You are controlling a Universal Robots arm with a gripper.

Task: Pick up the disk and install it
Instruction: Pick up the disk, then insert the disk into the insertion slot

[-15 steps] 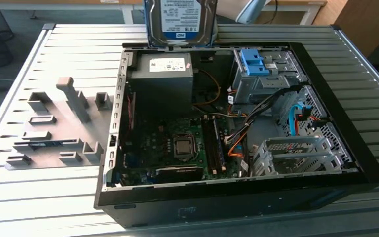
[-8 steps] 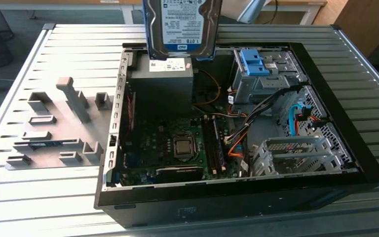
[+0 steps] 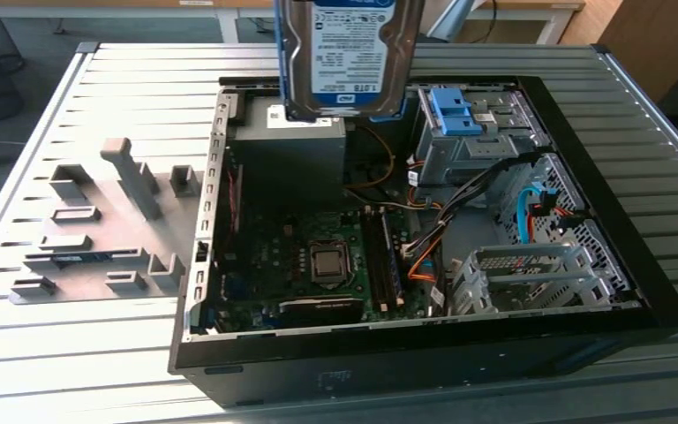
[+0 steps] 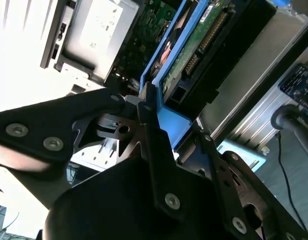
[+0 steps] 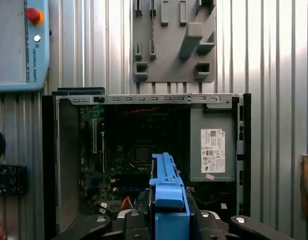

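As counted from the exterior view's left, a grey holder plate (image 3: 98, 225) is laid on the slatted table (image 3: 33, 336), just beside the open computer case (image 3: 433, 358). Above the grey power supply (image 3: 286, 155) inside that case, the disk (image 3: 345, 53) is held upright in the air, its label showing. Further right, a blue latch (image 3: 457, 110) and a metal cage (image 3: 528, 278) are seen. In the second wrist view the gripper (image 4: 166, 122) is clenched on the disk by its blue edge.
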